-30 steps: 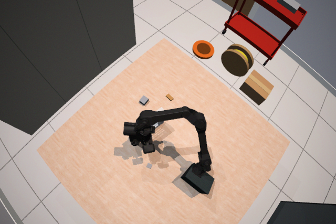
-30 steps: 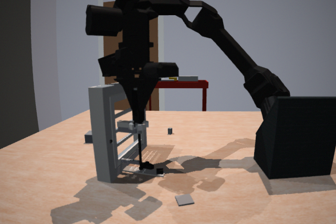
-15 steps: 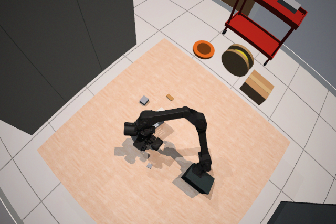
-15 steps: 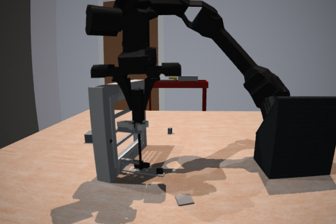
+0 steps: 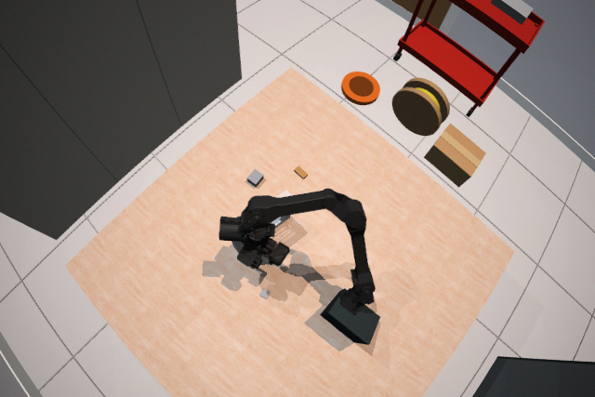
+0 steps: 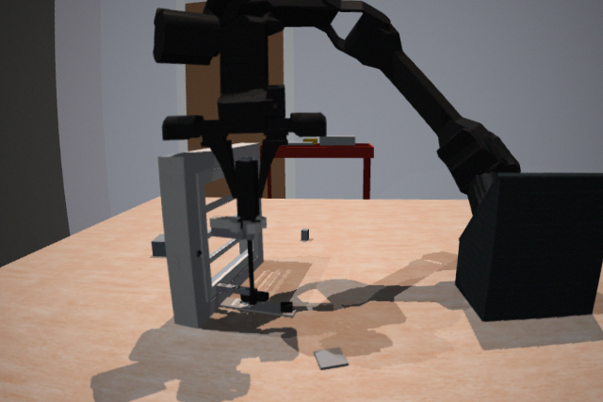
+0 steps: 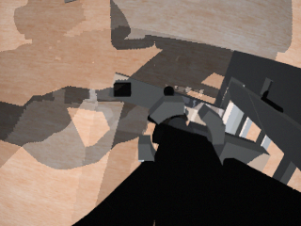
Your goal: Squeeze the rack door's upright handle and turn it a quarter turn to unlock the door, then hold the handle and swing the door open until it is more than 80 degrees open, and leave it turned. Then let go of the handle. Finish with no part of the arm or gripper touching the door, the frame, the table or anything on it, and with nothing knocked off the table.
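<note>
The grey rack frame [image 6: 182, 242] stands on the wooden table [image 6: 438, 373] [image 5: 408, 239]. Its slatted door [image 6: 228, 247] [image 7: 245, 123] sits in the frame, seen edge-on. The black upright handle [image 6: 247, 188] rises from a pale collar [image 6: 238, 227] on the door, with a thin rod running down to a foot near the table. My gripper [image 6: 247, 174] [image 5: 263, 252] hangs straight down over the handle, its fingers closed on either side of it. In the overhead view the arm hides most of the rack. In the wrist view the black handle [image 7: 188, 179] fills the lower middle.
A small grey cube [image 5: 255, 177] [image 6: 158, 245] and an orange block [image 5: 300, 171] lie behind the rack. A flat grey tile [image 5: 264, 293] [image 6: 331, 357] lies in front of it. The arm's dark base [image 5: 350, 320] [image 6: 530, 247] stands at the right. A red cart [image 5: 473, 27] stands on the floor.
</note>
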Tool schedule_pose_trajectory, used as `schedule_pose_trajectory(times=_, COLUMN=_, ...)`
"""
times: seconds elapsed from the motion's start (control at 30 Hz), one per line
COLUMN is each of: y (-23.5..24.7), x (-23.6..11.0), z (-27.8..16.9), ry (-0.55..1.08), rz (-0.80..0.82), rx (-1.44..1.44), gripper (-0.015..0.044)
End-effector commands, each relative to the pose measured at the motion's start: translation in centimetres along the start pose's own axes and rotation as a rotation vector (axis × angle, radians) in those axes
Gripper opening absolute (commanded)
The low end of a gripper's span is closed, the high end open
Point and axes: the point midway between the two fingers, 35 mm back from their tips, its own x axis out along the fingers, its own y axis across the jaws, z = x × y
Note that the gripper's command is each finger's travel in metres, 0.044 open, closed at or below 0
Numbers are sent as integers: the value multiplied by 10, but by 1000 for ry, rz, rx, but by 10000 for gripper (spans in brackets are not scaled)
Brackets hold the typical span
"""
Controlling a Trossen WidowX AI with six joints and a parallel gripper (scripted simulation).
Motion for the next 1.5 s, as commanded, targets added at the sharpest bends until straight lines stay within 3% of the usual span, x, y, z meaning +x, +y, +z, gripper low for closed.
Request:
schedule_pose_trajectory(times=0.0, y=0, x=1, z=-2, ry=8, rz=-1, rx=-13, gripper=225)
schedule_pose_trajectory(times=0.1, y=0, x=1, z=-2, ry=8, rz=-1, rx=-13, gripper=287)
schedule_pose_trajectory(times=1.47, y=0, x=1, z=-2, ry=5, rz=-9, rx=1944, gripper=287)
